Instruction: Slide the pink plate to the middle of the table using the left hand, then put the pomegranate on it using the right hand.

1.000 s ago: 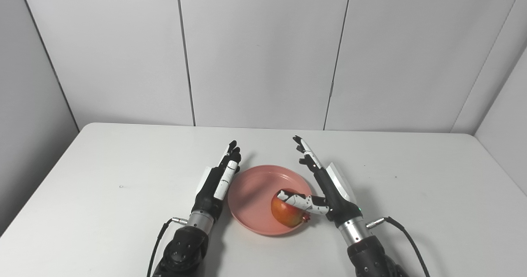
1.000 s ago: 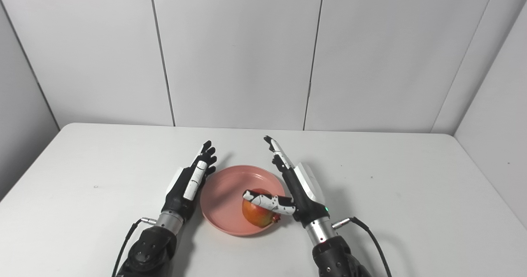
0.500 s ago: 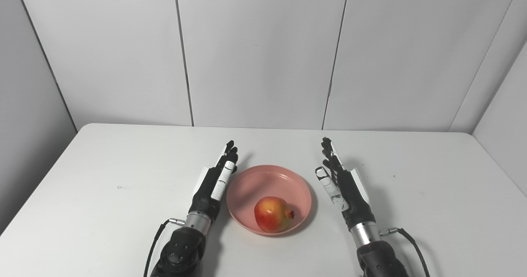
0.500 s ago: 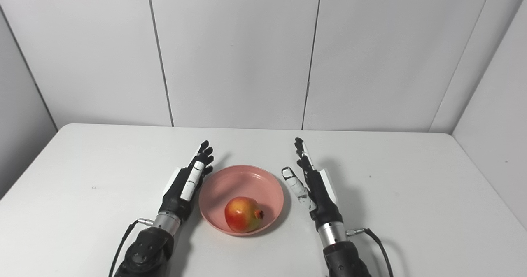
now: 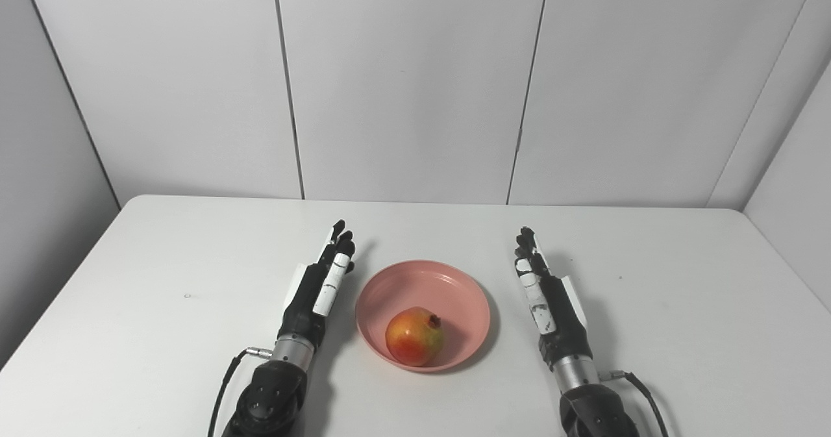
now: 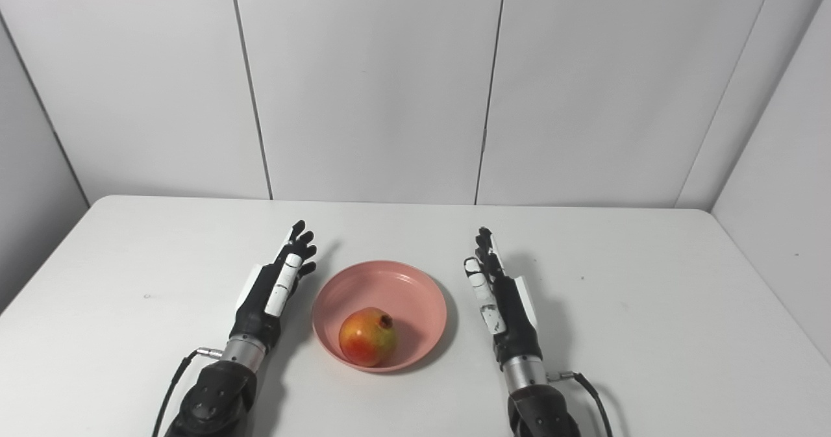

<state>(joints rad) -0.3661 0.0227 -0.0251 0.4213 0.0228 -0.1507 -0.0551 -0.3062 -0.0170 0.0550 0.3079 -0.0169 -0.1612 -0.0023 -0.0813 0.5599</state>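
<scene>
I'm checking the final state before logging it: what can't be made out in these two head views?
- Underside of the pomegranate: hidden by the fruit itself, so how it touches the pink plate is unseen.
- Palms of the left hand and right hand: turned away from both views.
- Both arms: cut off by the bottom edge.
- Near edge of the table: below the frame.

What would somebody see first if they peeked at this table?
Probably the red and yellow pomegranate, sitting in the near part of the pink plate at the middle of the white table. Next, the two black and white robot hands: the left hand and the right hand flank the plate, fingers apart and holding nothing.
</scene>
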